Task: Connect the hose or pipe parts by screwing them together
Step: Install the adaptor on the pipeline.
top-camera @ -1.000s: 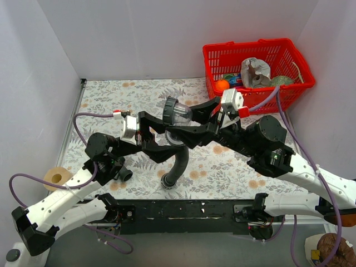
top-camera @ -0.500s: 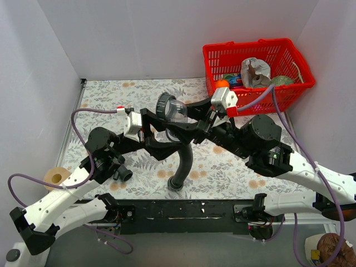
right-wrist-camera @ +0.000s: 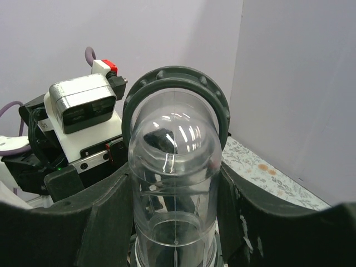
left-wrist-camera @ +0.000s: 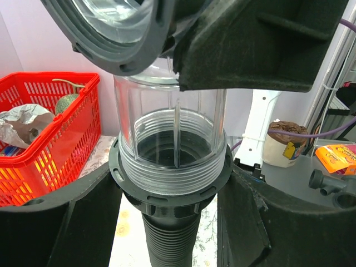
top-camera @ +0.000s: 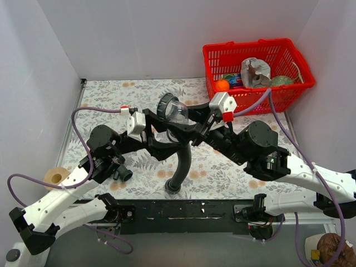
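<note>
The black ribbed hose hangs upright over the floral mat, its lower end free above the mat. Its black collar sits between the fingers of my left gripper, which is shut on it. A clear threaded elbow piece with a dark grey ring stands on top of that collar. My right gripper is shut on the clear elbow from the other side. In the top view, the left gripper is just below the right gripper. The dark grey T-shaped fitting lies on the mat by the left arm.
A red basket holding several items stands at the back right, close to the right arm's cable. A tape roll lies off the mat's left edge. White walls close in the back and both sides.
Both grippers stayed almost in place with the joined parts. The hose below them hangs straighter, its lower end now slightly further right.
</note>
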### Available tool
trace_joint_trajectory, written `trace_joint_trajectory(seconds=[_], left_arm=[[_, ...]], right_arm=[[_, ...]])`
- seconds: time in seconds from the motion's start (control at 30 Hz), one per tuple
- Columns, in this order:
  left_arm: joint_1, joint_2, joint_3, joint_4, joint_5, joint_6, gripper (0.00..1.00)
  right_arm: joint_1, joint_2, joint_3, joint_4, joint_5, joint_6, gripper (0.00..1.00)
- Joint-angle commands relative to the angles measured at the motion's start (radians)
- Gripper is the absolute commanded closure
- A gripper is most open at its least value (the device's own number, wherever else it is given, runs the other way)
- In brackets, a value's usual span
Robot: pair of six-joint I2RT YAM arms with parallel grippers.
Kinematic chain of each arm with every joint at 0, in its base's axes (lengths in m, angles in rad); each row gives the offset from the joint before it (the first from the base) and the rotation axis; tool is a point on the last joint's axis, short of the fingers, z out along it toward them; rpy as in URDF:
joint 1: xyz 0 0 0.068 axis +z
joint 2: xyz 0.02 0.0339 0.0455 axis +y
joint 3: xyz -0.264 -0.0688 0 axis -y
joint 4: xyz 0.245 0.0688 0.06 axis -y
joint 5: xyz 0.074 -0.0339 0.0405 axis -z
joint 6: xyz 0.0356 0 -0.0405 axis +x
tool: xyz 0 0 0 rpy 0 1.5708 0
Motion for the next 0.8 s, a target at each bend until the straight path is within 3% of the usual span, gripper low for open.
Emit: trace_joint_trajectory(seconds=[0.0,0.4,0.57,0.77], left_arm=[[0.001,-0.031,0.105,0.197,-0.084,0.030,1.00],[-0.001,-0.043,0.116,0.156,-0.144,0.072,1.00],[-0.001,-0.049,0.121,0.154,-0.152,0.071,1.00],[-0.001,-0.049,0.133,0.154,-0.172,0.082,1.00]], right_arm=[[0.059,0.018,-0.093,-0.116,0.134,-0.021,0.99],[0.202,0.067,-0.136,0.005,0.412,-0.155,0.99],[0.219,0.062,-0.182,0.106,0.444,-0.169,0.99],[0.226,0.082,-0.193,0.113,0.496,-0.136,0.99]])
